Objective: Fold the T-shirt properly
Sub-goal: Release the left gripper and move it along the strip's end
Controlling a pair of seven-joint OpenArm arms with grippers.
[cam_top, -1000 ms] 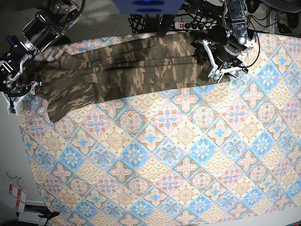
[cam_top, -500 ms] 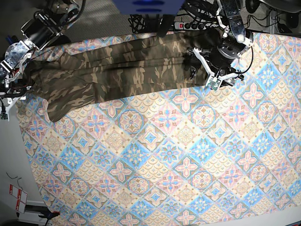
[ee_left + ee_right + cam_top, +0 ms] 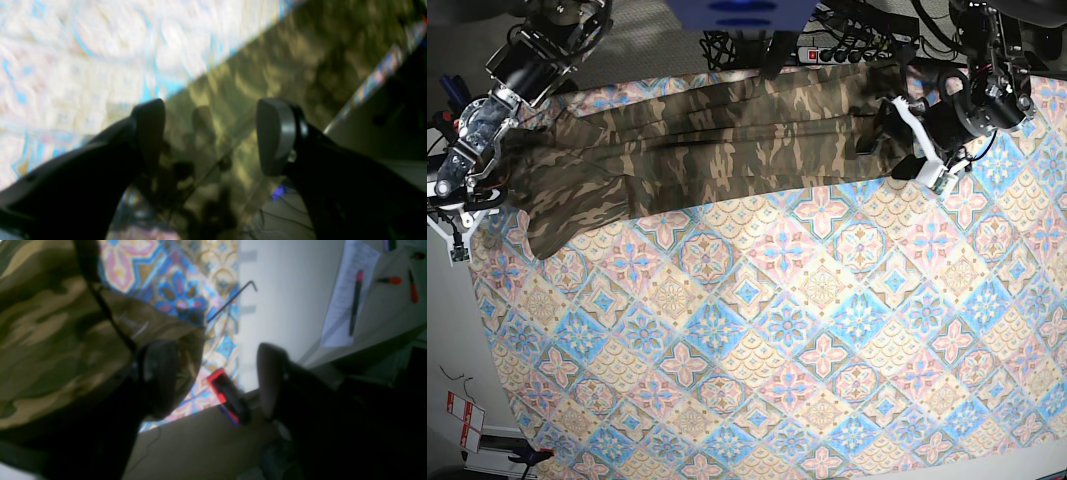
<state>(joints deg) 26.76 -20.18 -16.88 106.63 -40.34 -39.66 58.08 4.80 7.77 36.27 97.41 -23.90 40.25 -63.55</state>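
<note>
Right gripper point(image 3: 457, 205) at the cloth's point(image 3: 827, 340) left edge, jaws apart, nothing between them, fingers hovering above the T-shirt point(image 3: 697, 140). T-shirt lies in a long band across the cloth's far side. Left gripper point(image 3: 924, 140) over its right end, jaws apart, empty

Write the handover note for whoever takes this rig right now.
Left tool: open, hovering over the shirt's end, holding nothing.
Right tool: open, hovering above the fabric edge at the table corner, nothing pinched.
The camouflage-print short-sleeved fabric T-shirt lies in a long band along the far edge of the pastel blue-pink tile-patterned tablecloth, one tool at each end.
Done: apparently folded lengthwise.
Left: grip both ends, fold it shorter, tidy.
</note>
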